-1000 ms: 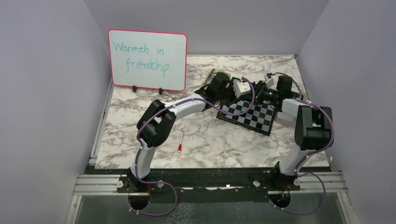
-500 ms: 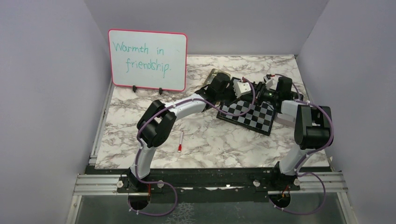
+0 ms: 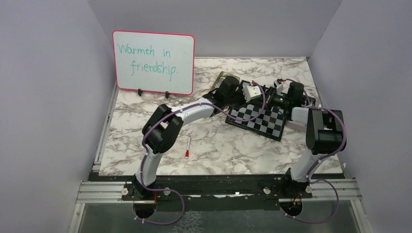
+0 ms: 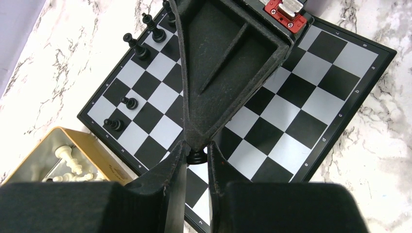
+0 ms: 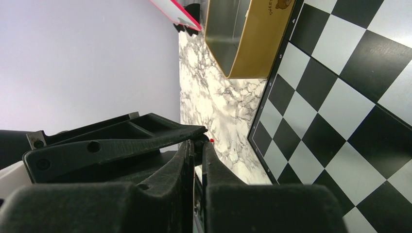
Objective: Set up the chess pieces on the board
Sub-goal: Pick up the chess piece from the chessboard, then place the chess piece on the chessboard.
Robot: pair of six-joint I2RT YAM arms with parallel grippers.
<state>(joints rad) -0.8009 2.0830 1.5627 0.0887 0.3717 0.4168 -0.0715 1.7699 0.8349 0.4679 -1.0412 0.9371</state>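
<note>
The board (image 3: 257, 119) lies at the back right, tilted; it also shows in the left wrist view (image 4: 311, 97) and the right wrist view (image 5: 340, 97). Several black pieces (image 4: 128, 102) stand along its far-left squares. My left gripper (image 4: 197, 154) is shut on the base of a black piece (image 4: 197, 156) well above the board. My right gripper (image 5: 199, 143) is shut tip to tip against it on the same piece; its finger (image 4: 228, 63) reaches in from above. In the top view both grippers meet over the board's far edge (image 3: 267, 94). Cream pieces (image 4: 68, 158) lie in a gold tin (image 4: 99, 158).
The gold tin (image 3: 224, 77) sits just behind the board's left corner. A pink-framed whiteboard (image 3: 153, 62) stands at the back left. A red-capped pen (image 3: 187, 147) lies on the marble mid-table. Walls close in on both sides.
My right arm has shifted slightly towards the front. The left arm has hardly moved; both grippers stay together over the board's far edge.
</note>
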